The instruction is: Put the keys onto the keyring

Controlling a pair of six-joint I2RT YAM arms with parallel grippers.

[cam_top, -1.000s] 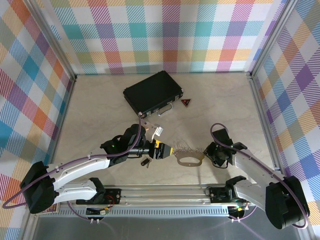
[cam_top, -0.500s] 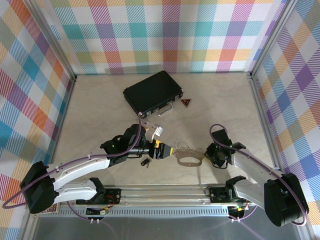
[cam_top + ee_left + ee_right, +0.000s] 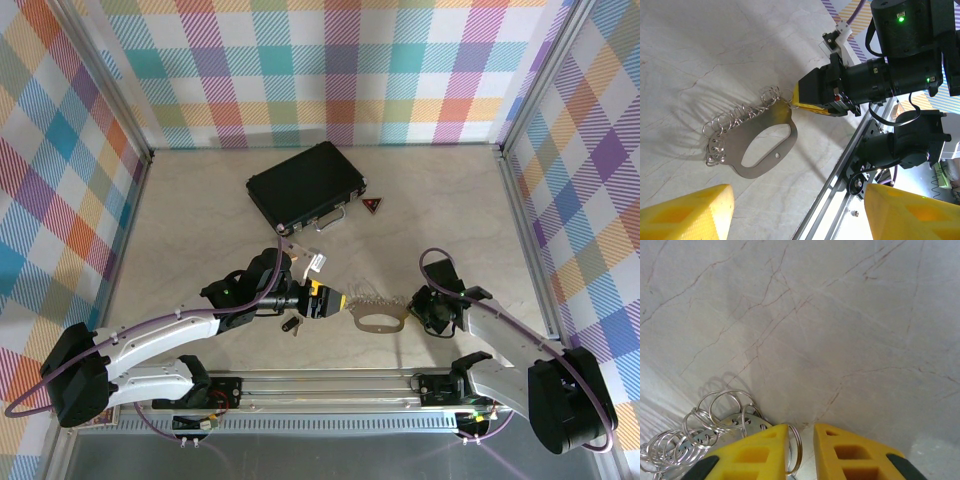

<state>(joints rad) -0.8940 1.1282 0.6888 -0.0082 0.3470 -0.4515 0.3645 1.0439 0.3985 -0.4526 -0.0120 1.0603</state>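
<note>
1. The keyring [image 3: 380, 319] lies flat on the surface [image 3: 200, 220], with its loose rings fanned toward 12 o'clock. No key is seen on it.
2. A dark-headed key [image 3: 291, 326] lies apart at its 9 o'clock, so threading is judged not yet done.
3. The right jaws, at the keyring's 3 o'clock end, are still partly open and do not yet pinch its edge.
4. The left jaws stand wide apart at its 9 o'clock end, with nothing between them.

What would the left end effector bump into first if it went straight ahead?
Probably the keyring, which sits in line with the open left end effector. The right end effector is at its far end, not yet pinching it. Depth is hard to judge, but nothing looks to be in between.
</note>
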